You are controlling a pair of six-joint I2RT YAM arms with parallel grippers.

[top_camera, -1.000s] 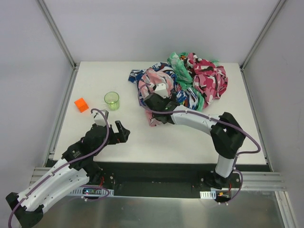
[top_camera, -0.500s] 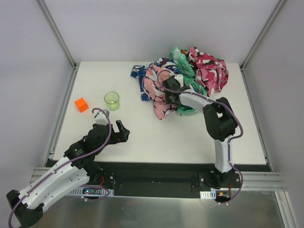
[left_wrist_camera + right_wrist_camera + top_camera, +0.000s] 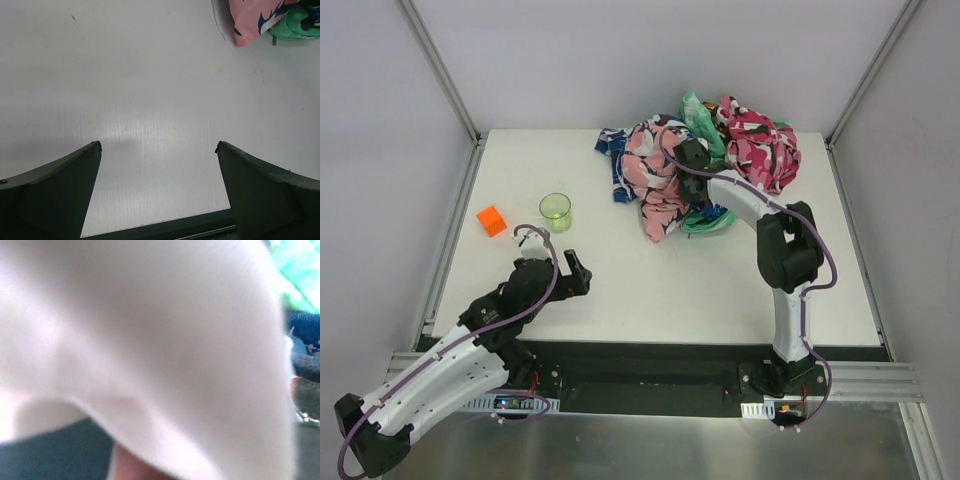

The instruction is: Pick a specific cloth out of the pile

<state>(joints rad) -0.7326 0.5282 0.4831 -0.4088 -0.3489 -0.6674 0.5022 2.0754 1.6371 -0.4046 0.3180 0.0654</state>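
Note:
The pile (image 3: pixel 760 160) of colourful fabrics lies at the table's far right. The plain black cloth does not show in any view. My right gripper (image 3: pixel 686 158) is shut and sunk among the folds where the pink-white-black patterned cloth (image 3: pixel 655 190) meets the green cloth (image 3: pixel 705 222); what sits between its jaws is hidden. Blurred pale pink fabric (image 3: pixel 150 340) fills the right wrist view, with a strip of green fabric (image 3: pixel 295 270) at the top right. My left gripper (image 3: pixel 560 272) (image 3: pixel 157 146) hangs open over bare table at the near left, holding nothing.
A green cup (image 3: pixel 555 211) stands left of the pile, and an orange block (image 3: pixel 491 220) lies further left. In the left wrist view a corner of the pink cloth (image 3: pixel 250 20) and some green cloth (image 3: pixel 295 27) show at the top right. Metal frame posts border the table.
My right arm swung back from the pile's near edge into its middle, pushing the pink patterned cloth farther back, and its gripper went from open to shut. The left arm barely moved.

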